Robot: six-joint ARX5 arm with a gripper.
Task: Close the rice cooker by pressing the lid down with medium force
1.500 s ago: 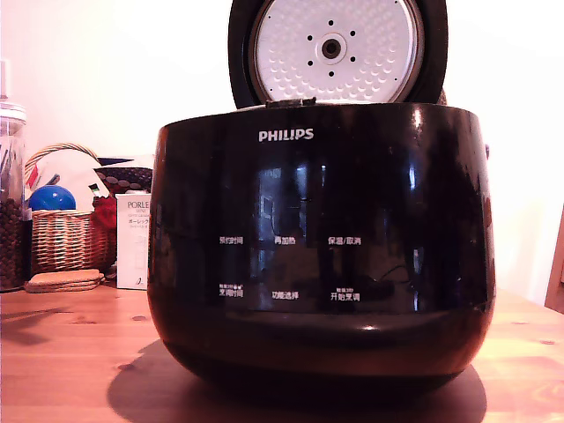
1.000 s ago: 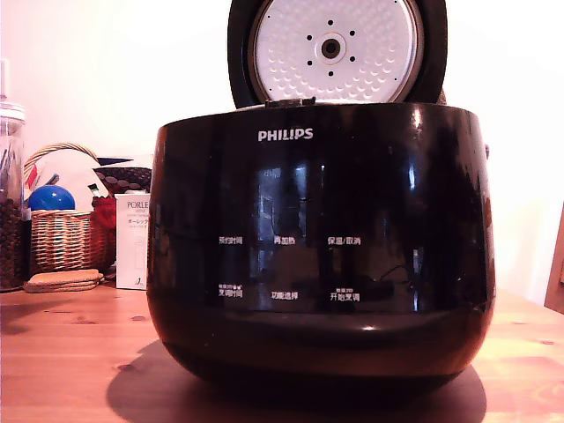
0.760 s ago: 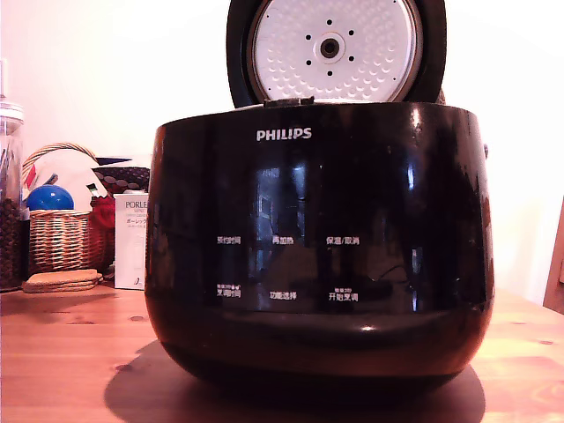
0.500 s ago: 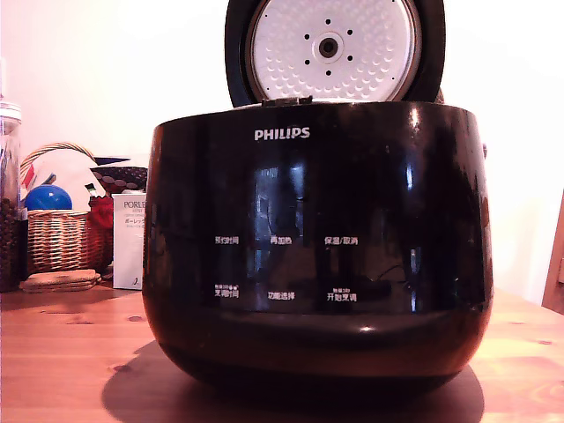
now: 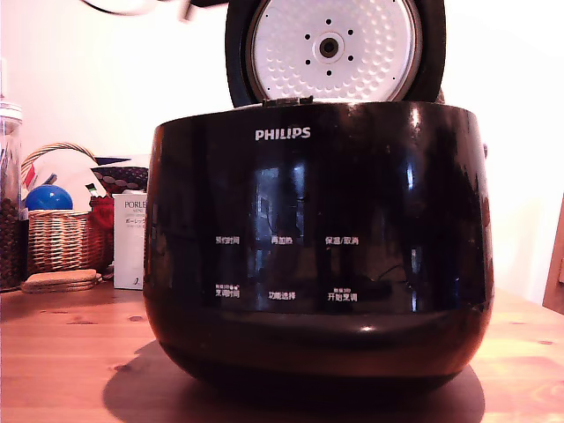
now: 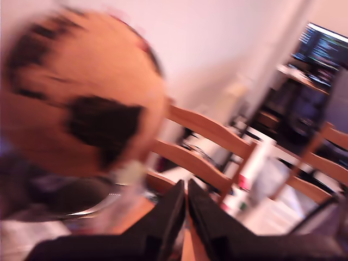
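The rice cooker [image 5: 317,247], a big glossy black pot with a white PHILIPS logo, fills the middle of the exterior view. Its lid [image 5: 330,48] stands open and upright behind the rim, with the dimpled white inner plate facing the camera. A blurred dark streak of the arm [image 5: 189,9] shows at the top edge, to the exterior view's left of the lid and apart from it. In the blurred wrist view my gripper [image 6: 186,204] is shut, its black fingers pressed together with nothing between them. Neither the cooker nor the lid appears in the wrist view.
On the wooden table [image 5: 70,352], at the exterior view's left, stand a wicker basket [image 5: 60,238] with a blue ball [image 5: 48,197], a white box [image 5: 132,240], a glass jar [image 5: 11,203] and cork coasters [image 5: 60,280]. The wrist view holds a blurred orange round shape [image 6: 81,98], a wooden chair [image 6: 206,147] and a monitor [image 6: 321,46].
A blurred dark part of the arm has come into the top left of the exterior view. The cooker sits slightly further left in the picture. The lid stays upright.
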